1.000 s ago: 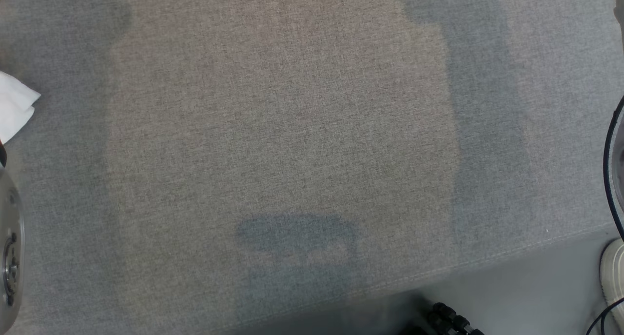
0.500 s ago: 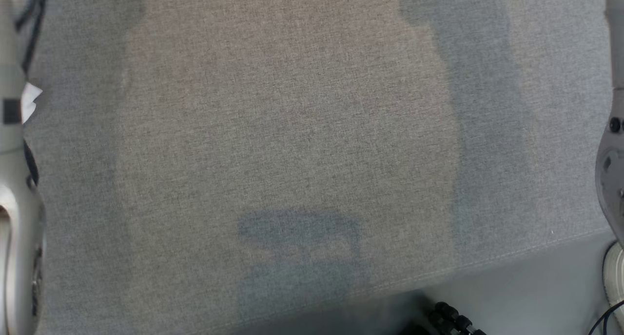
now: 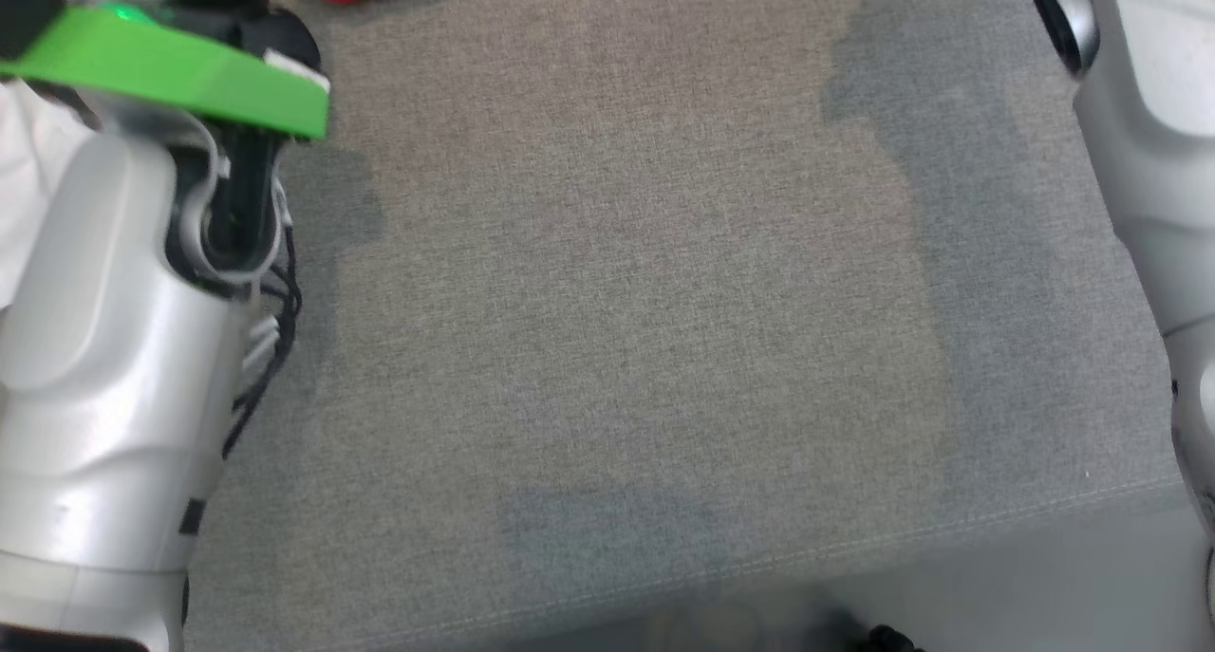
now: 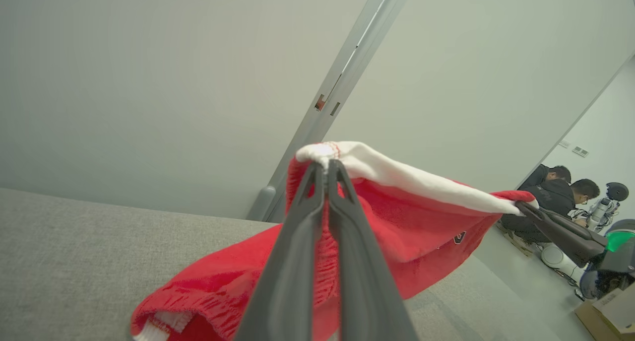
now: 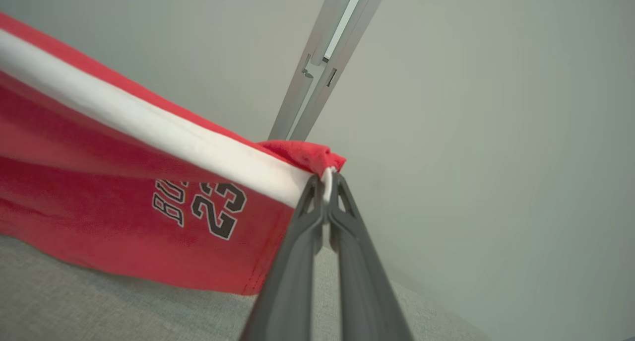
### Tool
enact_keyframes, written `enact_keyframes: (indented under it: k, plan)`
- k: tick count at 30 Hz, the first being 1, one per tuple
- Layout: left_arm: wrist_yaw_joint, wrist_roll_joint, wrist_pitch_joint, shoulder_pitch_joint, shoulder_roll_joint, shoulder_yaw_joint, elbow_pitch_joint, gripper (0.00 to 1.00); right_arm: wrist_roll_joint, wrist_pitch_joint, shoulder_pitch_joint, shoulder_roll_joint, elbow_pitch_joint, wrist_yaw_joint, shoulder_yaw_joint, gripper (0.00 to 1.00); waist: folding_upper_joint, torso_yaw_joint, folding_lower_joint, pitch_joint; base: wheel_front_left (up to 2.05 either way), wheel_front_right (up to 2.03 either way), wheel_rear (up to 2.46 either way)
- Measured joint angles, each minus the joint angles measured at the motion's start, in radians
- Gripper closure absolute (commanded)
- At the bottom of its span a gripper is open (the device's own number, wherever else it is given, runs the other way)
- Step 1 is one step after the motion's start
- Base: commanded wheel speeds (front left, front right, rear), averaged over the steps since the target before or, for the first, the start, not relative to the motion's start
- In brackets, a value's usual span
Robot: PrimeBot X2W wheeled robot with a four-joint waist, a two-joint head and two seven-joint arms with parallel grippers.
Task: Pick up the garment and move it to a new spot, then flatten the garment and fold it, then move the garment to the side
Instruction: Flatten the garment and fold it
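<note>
The garment [image 4: 397,222], a red knit piece with a white band along its upper edge, hung stretched between the two grippers above the grey fabric surface [image 3: 617,301]. In the left wrist view the left gripper [image 4: 326,168] had its two dark fingers pressed together on one bunched end of that white band, with red ribbed cloth spilling down on both sides of them. In the right wrist view the right gripper [image 5: 325,182] was pinched just as tightly on the opposite end, where white edge and a red fold met at its fingertips. From there the band ran taut up and to the left, and the red panel below it carried a black-and-white print with the number 23 (the letters beside it were too cropped to read). The garment's lower part sagged toward the surface, and a cuffed end at the bottom left of the left wrist view seemed to lie on it. In the head view only a red scrap showed at the top edge, above the pale left forearm [image 3: 104,367] with its green plate [image 3: 171,68]; the right arm [image 3: 1149,158] ran down the right edge. Behind the garment stood a plain wall with a grey metal rail [image 5: 322,58], and two seated people [image 4: 550,192] were far off.
</note>
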Motion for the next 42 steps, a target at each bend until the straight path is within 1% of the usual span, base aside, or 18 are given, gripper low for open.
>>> enact_keyframes:
  k: [4,8,12,14,17,19,24,27,31,35,39,42]
  plan:
    - [0.009,0.004,-0.001,0.142,0.004,-0.025,-0.063,1.00,0.114,0.090,0.131,-0.080,-0.078,0.000,0.077,1.00,0.0000,0.017,0.0000,-0.055,0.00,0.00,0.00]
    - [0.034,0.018,-0.002,0.270,0.009,-0.059,-0.120,1.00,0.219,0.207,0.275,-0.176,-0.228,0.000,0.113,1.00,0.0000,0.035,0.0000,-0.116,0.00,0.00,0.00]
    - [0.068,0.041,-0.001,0.391,0.016,-0.098,-0.155,1.00,0.290,0.332,0.443,-0.267,-0.399,0.001,0.110,1.00,0.0000,0.049,0.0000,-0.180,0.00,0.00,0.00]
    - [0.093,0.051,-0.001,0.444,0.014,-0.109,-0.170,1.00,0.328,0.389,0.535,-0.293,-0.477,0.001,0.084,1.00,0.0000,0.055,0.0000,-0.213,0.00,0.00,0.00]
    - [0.129,0.069,-0.001,0.524,0.015,-0.136,-0.196,1.00,0.362,0.467,0.667,-0.313,-0.573,0.001,0.044,1.00,0.0000,0.064,0.0000,-0.264,0.00,0.00,0.00]
    - [0.145,0.075,0.009,0.574,0.018,-0.155,-0.214,1.00,0.373,0.518,0.737,-0.319,-0.624,0.001,0.014,1.00,0.0000,0.069,0.0000,-0.297,0.00,0.00,0.00]
    - [0.170,0.098,0.024,0.674,0.032,-0.210,-0.239,1.00,0.381,0.615,0.883,-0.330,-0.713,0.001,-0.026,1.00,0.0000,0.079,-0.0001,-0.372,0.00,0.00,0.00]
    - [0.181,0.133,0.035,0.712,0.037,-0.251,-0.242,1.00,0.381,0.665,0.955,-0.342,-0.752,0.001,-0.049,1.00,0.0000,0.085,0.0000,-0.410,0.00,0.00,0.00]
    - [0.190,0.154,0.042,0.745,0.037,-0.291,-0.251,1.00,0.380,0.727,1.042,-0.357,-0.797,0.001,-0.088,1.00,0.0000,0.092,-0.0001,-0.447,0.00,0.00,0.00]
    - [0.200,0.178,0.053,0.773,0.047,-0.321,-0.274,1.00,0.375,0.760,1.109,-0.374,-0.847,0.001,-0.132,1.00,0.0000,0.102,0.0000,-0.472,0.00,0.00,0.00]
    - [0.200,0.187,0.061,0.800,0.070,-0.338,-0.301,1.00,0.371,0.780,1.166,-0.370,-0.896,0.001,-0.167,1.00,0.0000,0.113,0.0000,-0.484,0.00,0.00,0.00]
    - [0.193,0.191,0.061,0.801,0.066,-0.352,-0.312,1.00,0.364,0.780,1.168,-0.359,-0.907,0.000,-0.177,1.00,0.0000,0.122,0.0000,-0.487,0.00,0.00,0.00]
